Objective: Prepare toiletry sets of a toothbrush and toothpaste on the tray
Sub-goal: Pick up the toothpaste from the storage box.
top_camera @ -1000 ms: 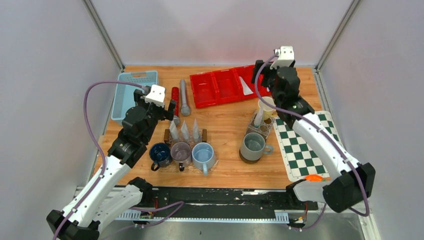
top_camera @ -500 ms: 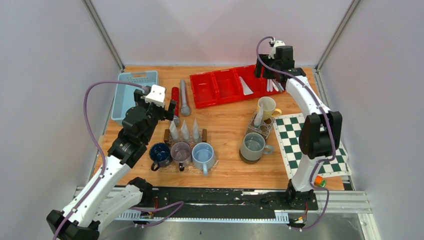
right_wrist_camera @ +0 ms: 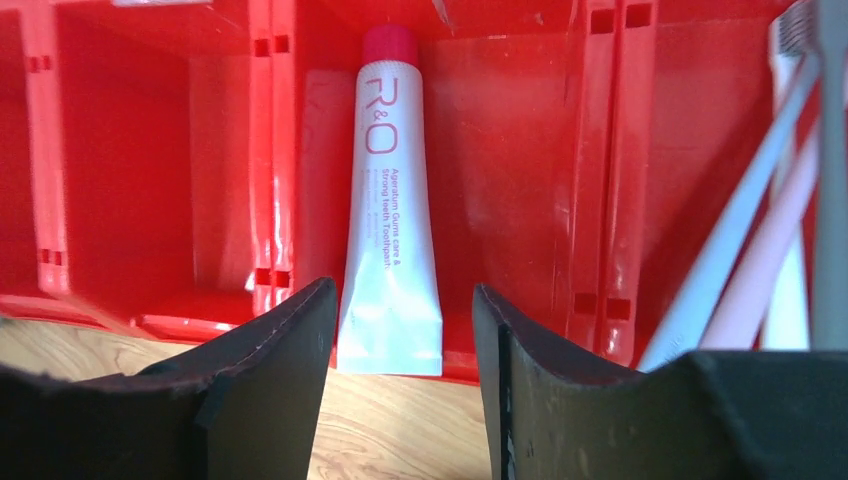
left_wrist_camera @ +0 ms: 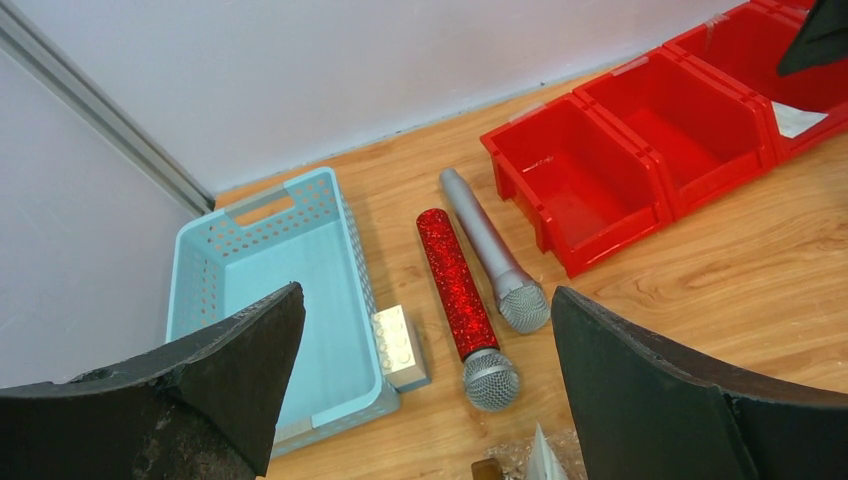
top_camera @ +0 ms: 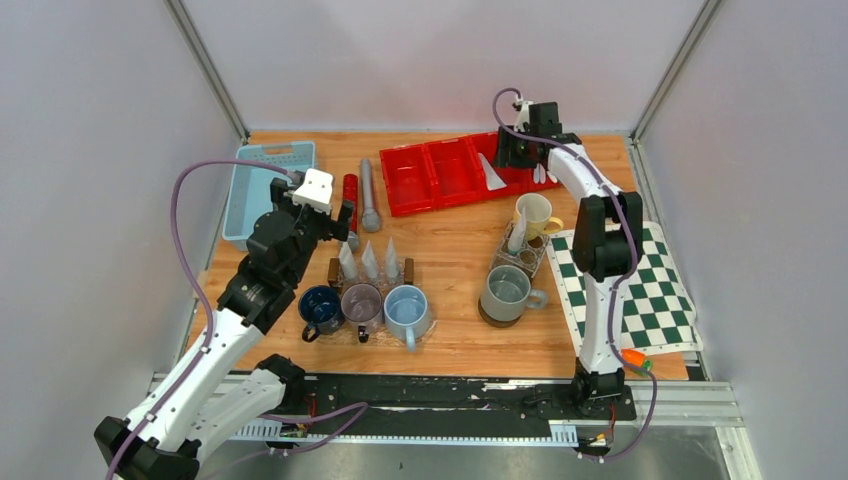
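Observation:
The red tray [top_camera: 405, 182] lies at the back of the table. One toothpaste [top_camera: 490, 172] lies flat in a compartment right of its middle. In the right wrist view this white tube [right_wrist_camera: 390, 210] has a red cap, and its flat end overhangs the tray's near rim. My right gripper [top_camera: 507, 153] hovers at that end, open, the jaws either side of the tube's line and touching nothing [right_wrist_camera: 400, 315]. Toothbrushes [right_wrist_camera: 740, 250] lie in the compartment to the right [top_camera: 545, 172]. My left gripper [top_camera: 343, 220] hangs wide open [left_wrist_camera: 428, 300] above the microphones, holding nothing.
Three more tubes [top_camera: 370, 262] stand in a rack behind three mugs [top_camera: 362, 305]. Another tube [top_camera: 516, 238] stands by a cream mug [top_camera: 535, 213] and a grey mug [top_camera: 505, 292]. A blue basket [left_wrist_camera: 250, 290], a cream brick [left_wrist_camera: 400, 345], red [left_wrist_camera: 455, 290] and grey [left_wrist_camera: 490, 255] microphones lie left; a checkered mat [top_camera: 620, 290] right.
My right gripper has swung from the back right down and leftward to the tray's toothpaste compartment, and its jaws have narrowed. The left arm has not moved.

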Robot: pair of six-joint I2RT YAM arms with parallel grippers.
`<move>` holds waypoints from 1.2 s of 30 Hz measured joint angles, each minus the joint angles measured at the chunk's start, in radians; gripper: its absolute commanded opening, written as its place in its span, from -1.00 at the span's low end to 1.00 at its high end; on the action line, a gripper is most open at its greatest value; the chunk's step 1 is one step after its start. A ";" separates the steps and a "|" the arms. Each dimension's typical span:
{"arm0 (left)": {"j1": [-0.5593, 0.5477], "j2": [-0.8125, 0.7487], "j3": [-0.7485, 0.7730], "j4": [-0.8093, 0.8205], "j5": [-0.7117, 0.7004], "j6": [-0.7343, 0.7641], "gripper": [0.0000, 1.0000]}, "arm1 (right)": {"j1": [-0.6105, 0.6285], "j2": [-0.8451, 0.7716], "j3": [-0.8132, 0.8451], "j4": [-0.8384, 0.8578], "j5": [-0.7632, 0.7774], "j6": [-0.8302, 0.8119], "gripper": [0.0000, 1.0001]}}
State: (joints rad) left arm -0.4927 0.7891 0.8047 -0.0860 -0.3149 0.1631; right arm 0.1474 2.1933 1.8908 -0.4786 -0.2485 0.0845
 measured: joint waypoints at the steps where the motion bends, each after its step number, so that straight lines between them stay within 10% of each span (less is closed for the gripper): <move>1: 0.000 0.001 0.000 0.000 0.001 0.000 1.00 | 0.000 0.024 0.013 -0.001 -0.004 0.000 0.05; 25: 0.003 0.003 0.000 0.000 0.021 0.000 1.00 | -0.001 0.226 0.186 -0.072 -0.121 -0.009 0.07; 36: 0.003 0.003 0.000 0.000 0.022 0.000 1.00 | -0.004 0.241 0.204 -0.148 -0.153 -0.033 -0.44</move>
State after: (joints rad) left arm -0.4900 0.7918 0.8047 -0.0860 -0.2932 0.1631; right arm 0.1432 2.4348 2.0953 -0.6262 -0.4015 0.0513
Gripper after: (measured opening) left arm 0.998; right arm 0.356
